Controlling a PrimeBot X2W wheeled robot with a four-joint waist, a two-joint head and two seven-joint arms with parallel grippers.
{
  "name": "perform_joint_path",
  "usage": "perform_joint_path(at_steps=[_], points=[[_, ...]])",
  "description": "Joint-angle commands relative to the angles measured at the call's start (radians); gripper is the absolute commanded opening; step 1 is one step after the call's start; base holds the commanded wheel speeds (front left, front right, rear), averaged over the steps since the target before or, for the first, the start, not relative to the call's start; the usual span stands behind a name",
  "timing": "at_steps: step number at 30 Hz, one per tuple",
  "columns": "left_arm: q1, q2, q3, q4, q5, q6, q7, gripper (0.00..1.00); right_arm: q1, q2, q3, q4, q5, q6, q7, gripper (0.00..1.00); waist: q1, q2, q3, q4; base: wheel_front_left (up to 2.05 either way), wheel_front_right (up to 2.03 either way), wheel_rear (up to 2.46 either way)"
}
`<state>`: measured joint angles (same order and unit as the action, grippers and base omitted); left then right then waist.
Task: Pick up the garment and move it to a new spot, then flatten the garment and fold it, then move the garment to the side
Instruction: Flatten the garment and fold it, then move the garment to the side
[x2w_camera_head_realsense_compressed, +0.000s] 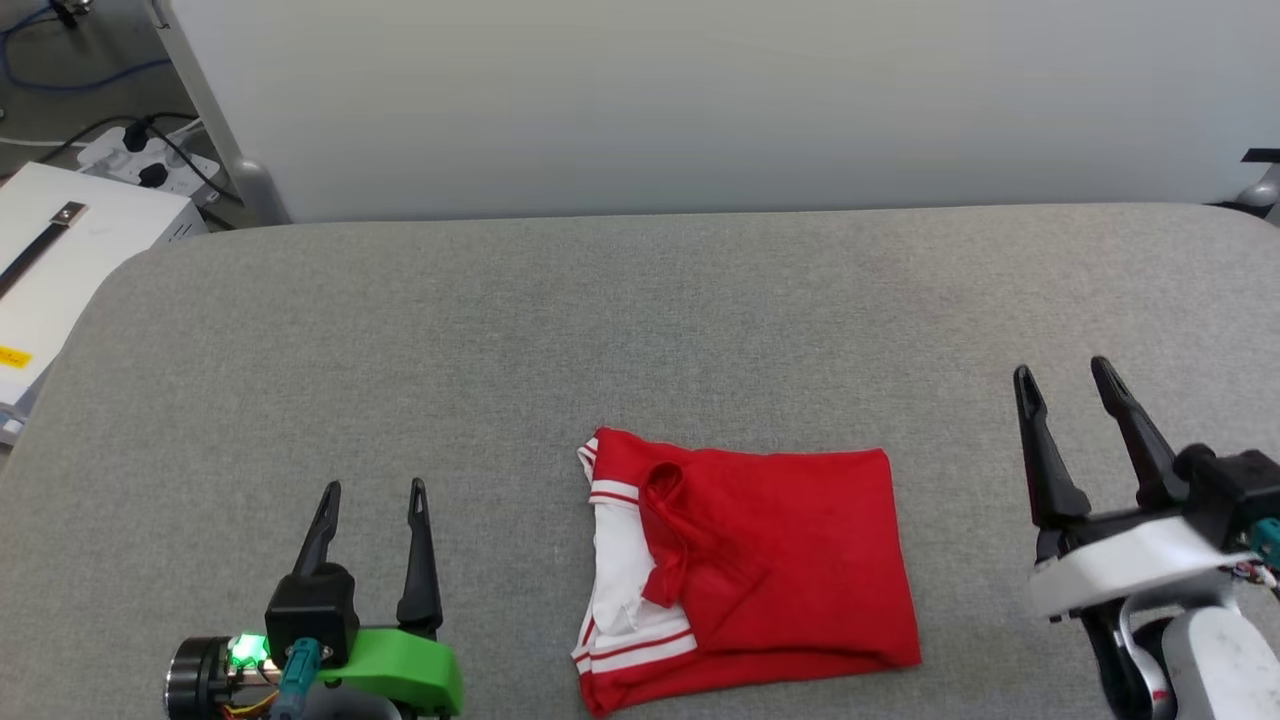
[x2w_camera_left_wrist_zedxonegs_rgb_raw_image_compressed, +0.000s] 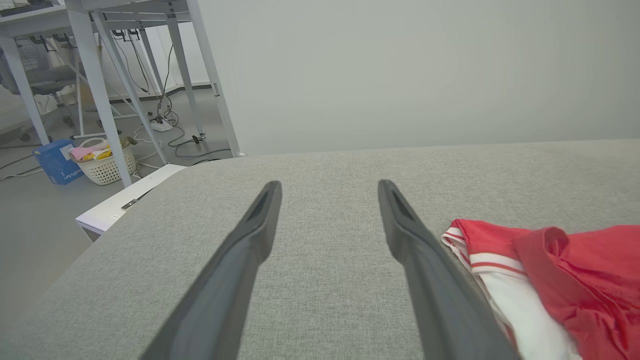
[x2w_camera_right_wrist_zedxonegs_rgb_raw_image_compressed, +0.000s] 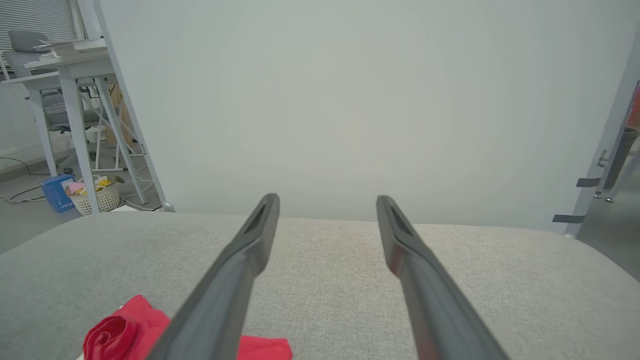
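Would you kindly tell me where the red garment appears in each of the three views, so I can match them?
Head view: the garment lies folded at bottom centre.
Left wrist view: the garment fills the lower right corner.
Right wrist view: the garment peeks in at the bottom left.
Shared landmark: the white panel behind the grey surface.

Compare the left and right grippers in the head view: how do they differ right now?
The left gripper sits on a green bracket; the right gripper on a white bracket. The left gripper points almost straight up the head view; the right gripper leans leftward. The left gripper shows lower in that view than the right gripper. Both are open, empty and clear of the red shirt between them.
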<state>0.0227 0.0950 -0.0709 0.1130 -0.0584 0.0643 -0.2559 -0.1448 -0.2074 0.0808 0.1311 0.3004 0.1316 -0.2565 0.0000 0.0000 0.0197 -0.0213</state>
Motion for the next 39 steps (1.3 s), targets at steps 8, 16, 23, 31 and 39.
perform_joint_path(at_steps=[8,16,23,31,39], points=[[0.063,-0.004,0.008,-0.021,-0.026,-0.019,-0.006,1.0,0.187,0.06,-0.038,-0.09,-0.024,-0.001,-0.005,1.0,0.0,0.0,-0.038,-0.002,0.0,0.0,0.0],[0.07,-0.004,0.016,-0.019,-0.033,-0.032,-0.006,1.0,0.274,0.078,-0.033,-0.084,-0.028,-0.001,-0.005,1.0,0.0,0.0,-0.037,0.011,0.0,0.0,0.0],[0.059,-0.005,0.018,-0.015,-0.029,-0.037,-0.006,1.0,0.236,0.059,-0.029,-0.098,-0.033,-0.001,-0.005,1.0,0.0,0.0,-0.03,0.021,0.0,0.0,0.0],[0.023,-0.01,0.017,-0.008,-0.027,-0.041,-0.006,1.0,0.018,-0.075,-0.022,-0.123,-0.003,-0.001,0.053,1.0,0.0,0.0,0.012,0.037,0.0,0.0,0.0],[-0.018,-0.016,0.017,0.0,-0.021,-0.043,-0.006,1.0,-0.17,-0.258,0.157,-0.047,0.266,-0.001,0.481,1.0,0.0,0.0,0.059,0.054,0.0,0.0,0.0]])
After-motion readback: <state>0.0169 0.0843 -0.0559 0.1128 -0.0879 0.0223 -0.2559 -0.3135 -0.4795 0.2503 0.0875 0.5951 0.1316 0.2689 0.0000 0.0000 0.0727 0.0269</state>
